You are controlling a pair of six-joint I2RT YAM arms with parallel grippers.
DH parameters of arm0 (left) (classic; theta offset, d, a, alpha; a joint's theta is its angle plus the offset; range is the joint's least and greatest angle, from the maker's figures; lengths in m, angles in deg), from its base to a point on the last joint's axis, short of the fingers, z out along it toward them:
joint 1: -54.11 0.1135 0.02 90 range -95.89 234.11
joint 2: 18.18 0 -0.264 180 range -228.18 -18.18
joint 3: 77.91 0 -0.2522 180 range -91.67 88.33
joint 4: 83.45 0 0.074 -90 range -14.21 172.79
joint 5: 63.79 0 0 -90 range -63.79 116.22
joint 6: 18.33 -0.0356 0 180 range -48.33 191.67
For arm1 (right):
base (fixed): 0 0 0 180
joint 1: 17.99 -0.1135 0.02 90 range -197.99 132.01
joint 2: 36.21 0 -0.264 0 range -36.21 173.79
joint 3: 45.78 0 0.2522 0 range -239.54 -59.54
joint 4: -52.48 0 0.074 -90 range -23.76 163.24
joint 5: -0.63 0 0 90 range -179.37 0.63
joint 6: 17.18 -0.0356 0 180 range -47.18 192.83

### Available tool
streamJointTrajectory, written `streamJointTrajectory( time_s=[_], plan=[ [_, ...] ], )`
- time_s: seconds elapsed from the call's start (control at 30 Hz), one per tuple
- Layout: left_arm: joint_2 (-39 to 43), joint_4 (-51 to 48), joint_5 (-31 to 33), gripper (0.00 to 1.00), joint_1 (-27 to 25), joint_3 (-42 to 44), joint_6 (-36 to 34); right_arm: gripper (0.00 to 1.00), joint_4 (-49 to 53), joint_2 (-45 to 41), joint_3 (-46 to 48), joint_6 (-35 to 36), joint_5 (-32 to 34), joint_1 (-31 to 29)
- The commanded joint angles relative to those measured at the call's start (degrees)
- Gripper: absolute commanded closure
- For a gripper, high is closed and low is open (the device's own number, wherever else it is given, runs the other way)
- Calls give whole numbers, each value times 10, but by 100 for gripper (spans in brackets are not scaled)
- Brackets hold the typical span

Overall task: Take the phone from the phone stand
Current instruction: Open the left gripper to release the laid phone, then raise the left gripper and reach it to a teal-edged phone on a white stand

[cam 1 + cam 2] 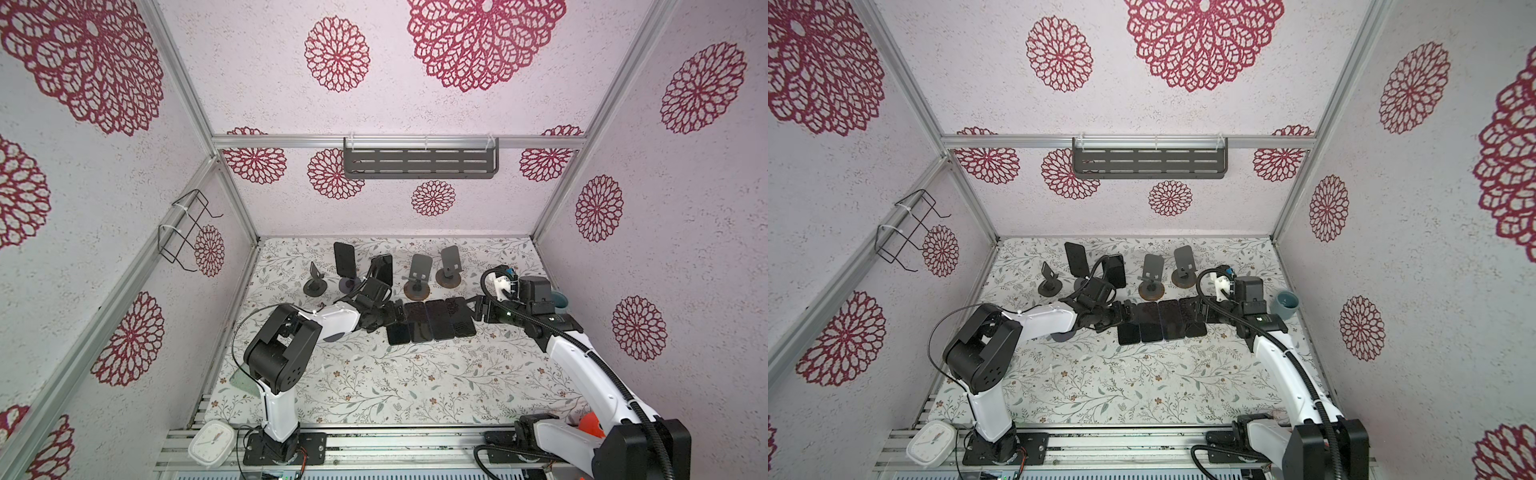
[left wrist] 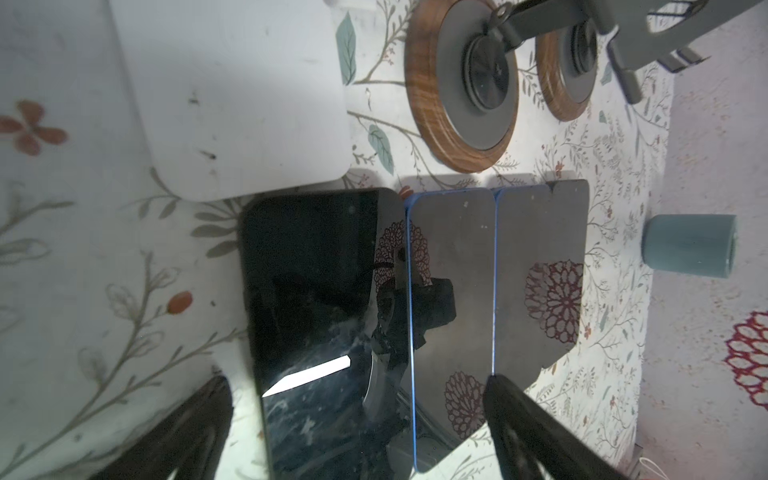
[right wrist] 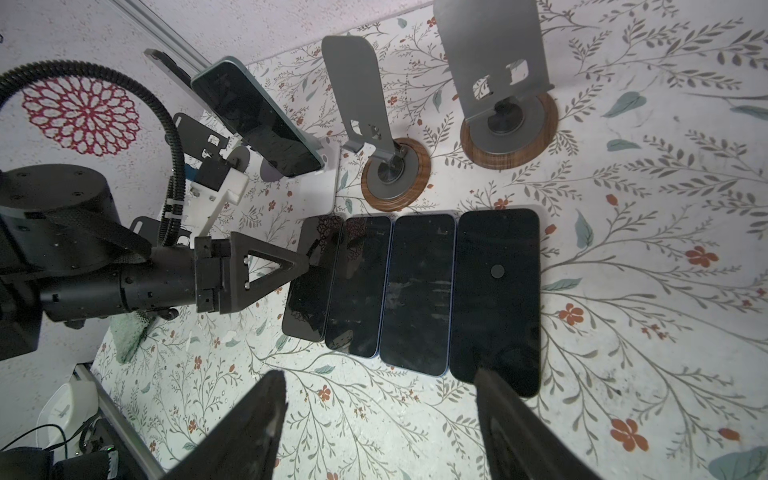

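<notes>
**A:** Four phones lie flat on the mat, edge to edge, screens up. Why so tidy?

**B:** Parked clear of the stands, I'd say, so nothing gets knocked. At the back a phone leans on the white stand, its lower edge on the lip. That one wants lifting, I judge. The wood-based stands beside it are bare.

**A:** And the grippers?

**B:** The left gripper reaches in low at the row's left end. Its jaws are spread wide astride the end phone and grip nothing. The right gripper hovers well above the mat at the other end, partly open and empty.
</notes>
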Motion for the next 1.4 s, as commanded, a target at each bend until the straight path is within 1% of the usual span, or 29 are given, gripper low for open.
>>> streamJointTrajectory(
  time_s=[0.0,0.17,0.3,0.4,0.5,0.57,0.67,0.73,0.83,0.93,1.2,1.3,1.37],
  plan=[
    [15,-65,35,2,-8,-6,-15,25,-19,0,6,7,-6,5],
    [41,-81,55,2,-12,-8,-25,25,-15,4,1,0,-1,4],
    [80,-129,89,2,-23,-20,-46,25,-4,1,0,1,15,4],
    [122,-162,135,2,-29,-27,-62,25,-3,2,1,-1,20,4],
    [165,-173,197,2,-33,-32,-66,25,-12,6,3,-8,20,5],
    [188,-158,250,2,-37,-33,-71,25,-18,8,4,-14,20,4],
    [198,-108,327,2,-42,-33,-87,25,-25,11,4,-22,20,4],
    [194,-79,354,2,-44,-41,-93,25,-25,11,4,-27,21,3],
    [175,-42,369,2,-46,-56,-100,26,-19,4,8,-36,30,4],
    [134,-40,402,2,-47,-88,-126,26,-30,-7,22,-47,31,3],
    [42,15,449,2,-47,-139,-183,26,-35,-14,26,-49,29,4],
    [4,14,452,2,-45,-169,-203,26,-35,-14,25,-47,26,4],
    [-17,-2,434,2,-41,-192,-206,26,-32,-15,25,-44,27,4]
  ],
)
